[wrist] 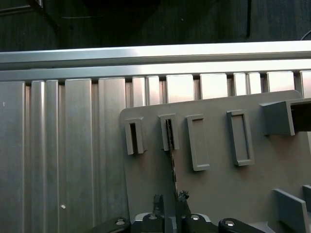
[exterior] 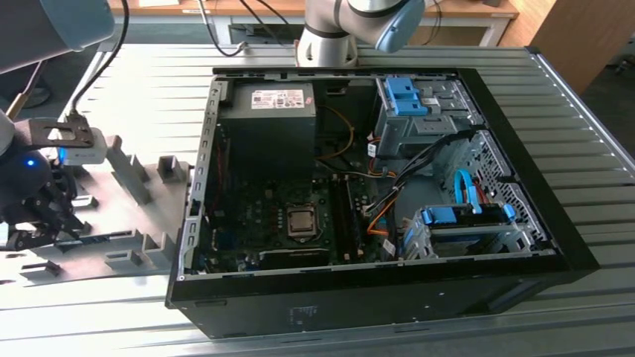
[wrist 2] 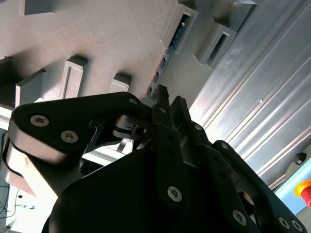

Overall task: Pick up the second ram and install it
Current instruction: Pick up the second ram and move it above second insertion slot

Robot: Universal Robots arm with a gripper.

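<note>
Exterior view: places the gripper [exterior: 40, 223] low at the far left, over a grey holder plate [exterior: 100, 216] lying on the ribbed metal table [exterior: 149, 97]. Sets an open computer case [exterior: 297, 305] close beside the plate on the exterior view's right, the arm's base [exterior: 328, 37] beyond it.

Second wrist view: shows the second ram [wrist 2: 164, 63] standing on edge, far end seated in a slotted block [wrist 2: 181, 26] of the holder plate [wrist 2: 107, 39], near end reaching the gripper [wrist 2: 170, 99].

First wrist view: catches the gripper [wrist: 170, 198] narrowly spread, straddling the second ram [wrist: 171, 160] without visibly clamping it. Lines up neighbouring blocks [wrist: 197, 143] just beside the stick's slot.
</note>
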